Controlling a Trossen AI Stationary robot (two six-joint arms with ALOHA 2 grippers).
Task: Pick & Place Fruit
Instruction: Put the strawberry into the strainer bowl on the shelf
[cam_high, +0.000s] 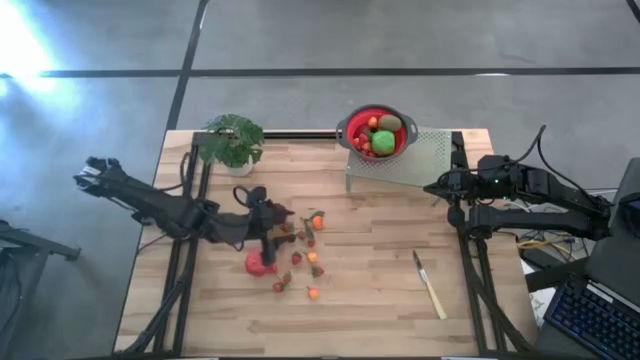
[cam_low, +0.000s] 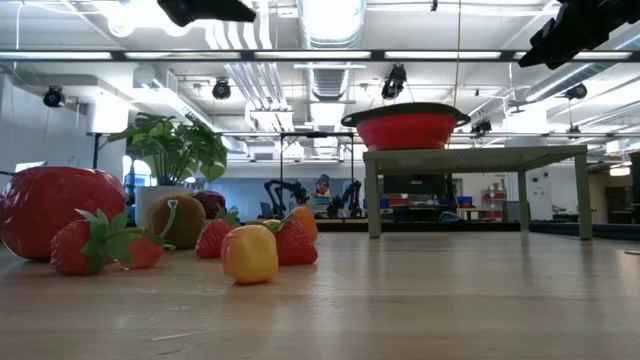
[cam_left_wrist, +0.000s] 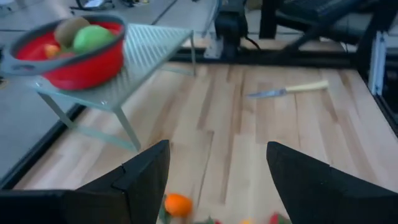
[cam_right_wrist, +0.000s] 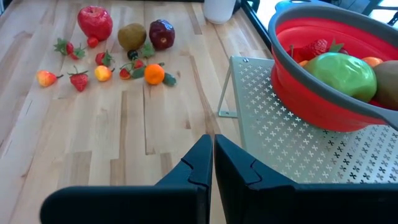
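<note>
Left gripper (cam_high: 272, 222) jaws gape empty above scattered fruit (cam_high: 300, 262).

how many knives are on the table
1. The knife with a pale handle lies flat on the wooden table, in front of the right arm's base, well apart from the loose fruit.

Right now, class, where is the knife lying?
In the high view the knife lies alone on the table's right side, right of the scattered fruit.
</note>
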